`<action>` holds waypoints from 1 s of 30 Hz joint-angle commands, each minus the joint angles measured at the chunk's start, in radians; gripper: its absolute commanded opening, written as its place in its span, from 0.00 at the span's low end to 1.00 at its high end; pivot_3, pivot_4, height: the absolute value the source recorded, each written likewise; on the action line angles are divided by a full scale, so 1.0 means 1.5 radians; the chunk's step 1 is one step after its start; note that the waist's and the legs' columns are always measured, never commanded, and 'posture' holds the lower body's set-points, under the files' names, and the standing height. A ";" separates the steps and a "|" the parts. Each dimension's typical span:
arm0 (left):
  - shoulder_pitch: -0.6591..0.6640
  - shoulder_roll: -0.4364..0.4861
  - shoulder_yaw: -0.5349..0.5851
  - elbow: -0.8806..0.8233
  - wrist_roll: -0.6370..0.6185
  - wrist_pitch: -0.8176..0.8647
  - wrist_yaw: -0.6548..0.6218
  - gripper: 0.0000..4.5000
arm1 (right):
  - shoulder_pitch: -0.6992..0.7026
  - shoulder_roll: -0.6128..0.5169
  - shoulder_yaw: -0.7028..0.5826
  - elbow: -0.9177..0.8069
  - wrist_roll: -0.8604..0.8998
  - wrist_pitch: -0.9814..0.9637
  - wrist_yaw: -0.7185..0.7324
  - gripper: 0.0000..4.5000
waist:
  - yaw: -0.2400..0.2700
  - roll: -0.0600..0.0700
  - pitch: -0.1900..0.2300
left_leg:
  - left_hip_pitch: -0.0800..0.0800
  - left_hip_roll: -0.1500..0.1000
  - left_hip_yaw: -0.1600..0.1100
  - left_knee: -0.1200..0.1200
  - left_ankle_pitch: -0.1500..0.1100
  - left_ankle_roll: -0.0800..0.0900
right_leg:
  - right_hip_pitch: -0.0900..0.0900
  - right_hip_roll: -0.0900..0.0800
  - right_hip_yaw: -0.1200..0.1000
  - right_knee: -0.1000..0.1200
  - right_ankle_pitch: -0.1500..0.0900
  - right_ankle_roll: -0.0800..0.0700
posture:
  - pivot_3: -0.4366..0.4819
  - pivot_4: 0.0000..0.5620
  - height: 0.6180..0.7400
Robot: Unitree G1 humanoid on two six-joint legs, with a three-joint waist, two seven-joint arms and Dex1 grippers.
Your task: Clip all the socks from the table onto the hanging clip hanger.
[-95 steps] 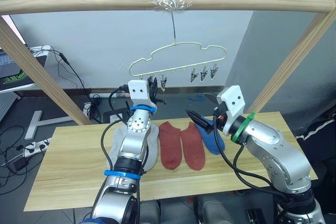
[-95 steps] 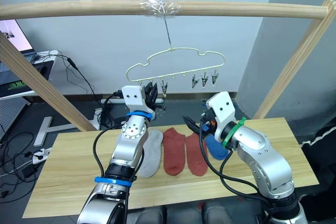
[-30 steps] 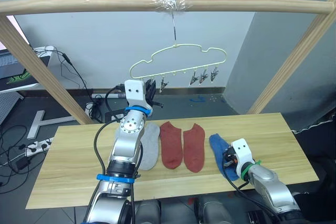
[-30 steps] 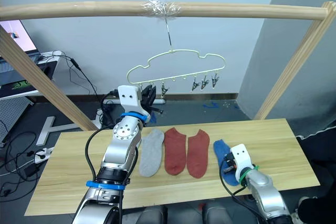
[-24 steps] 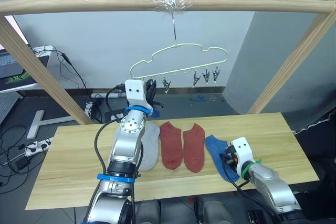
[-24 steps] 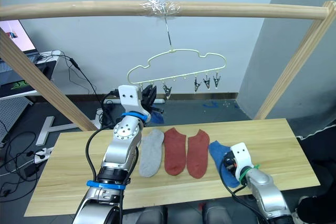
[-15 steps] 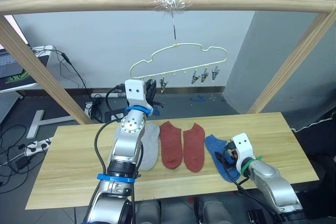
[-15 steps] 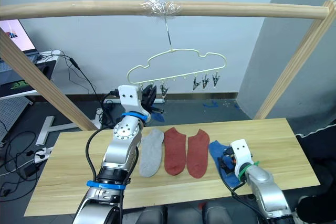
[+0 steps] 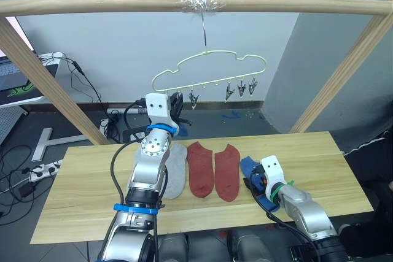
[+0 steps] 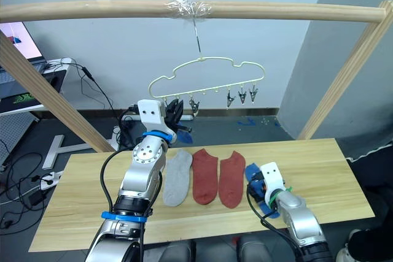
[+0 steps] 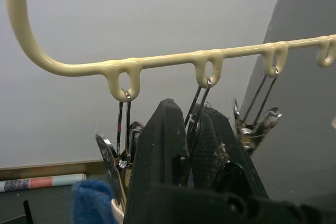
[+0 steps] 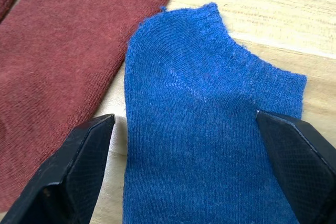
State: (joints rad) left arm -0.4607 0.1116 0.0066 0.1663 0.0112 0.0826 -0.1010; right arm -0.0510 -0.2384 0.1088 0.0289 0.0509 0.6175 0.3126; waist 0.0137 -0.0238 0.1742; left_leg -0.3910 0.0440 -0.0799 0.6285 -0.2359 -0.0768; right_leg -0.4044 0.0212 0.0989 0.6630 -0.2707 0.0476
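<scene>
A bright blue sock lies flat on the table at the right. My right gripper hovers just over it, open, one finger on each side. Beside it lie two rust red socks and a light grey sock, partly behind my left arm. The pale yellow-green clip hanger hangs from the rail. My left gripper is raised to its bar, shut on the second clip from the end. A scrap of blue fabric shows low beside the first clip.
A round wooden rail spans the scene above, with slanted posts at both sides. Three empty clips hang at the hanger's right end. Cables and a power strip lie on the floor to the left of the table.
My right gripper has come down to the table and now straddles the blue sock. The hanger's free clips have swung slightly. The left arm has held its place.
</scene>
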 commanded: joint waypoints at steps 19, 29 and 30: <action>-0.002 -0.038 0.091 -0.055 -0.255 0.199 -0.093 0.04 | -0.022 -0.045 0.027 -0.168 0.019 -0.028 0.070 0.01 | -0.003 0.000 0.000 | 0.000 0.000 0.000 0.000 0.000 0.000 | -0.001 0.000 0.000 0.000 0.000 0.000 | 0.65 0.28 1.00; -0.046 -0.050 0.207 -0.093 -0.518 0.461 -0.071 0.04 | -0.182 0.029 0.051 -0.196 0.051 0.081 0.059 0.01 | -0.006 0.000 0.000 | -0.001 0.000 -0.001 0.000 0.000 0.000 | -0.001 0.000 -0.001 0.000 0.000 0.000 | 0.64 0.28 1.00; -0.047 -0.049 0.206 -0.096 -0.524 0.467 -0.070 0.04 | -0.191 0.032 0.056 -0.188 0.049 0.081 0.060 0.01 | -0.006 0.000 0.000 | -0.001 0.000 -0.001 0.000 0.000 0.000 | -0.001 0.000 -0.001 0.000 0.000 0.000 | 0.64 0.28 1.00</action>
State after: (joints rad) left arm -0.5270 0.0401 0.3068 0.0371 -0.7490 0.7517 -0.2253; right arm -0.3232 -0.1925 0.1911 -0.2486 0.1132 0.7373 0.4076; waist 0.0050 -0.0243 0.1743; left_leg -0.3932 0.0440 -0.0812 0.6284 -0.2360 -0.0769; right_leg -0.4053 0.0210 0.0973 0.6626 -0.2707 0.0477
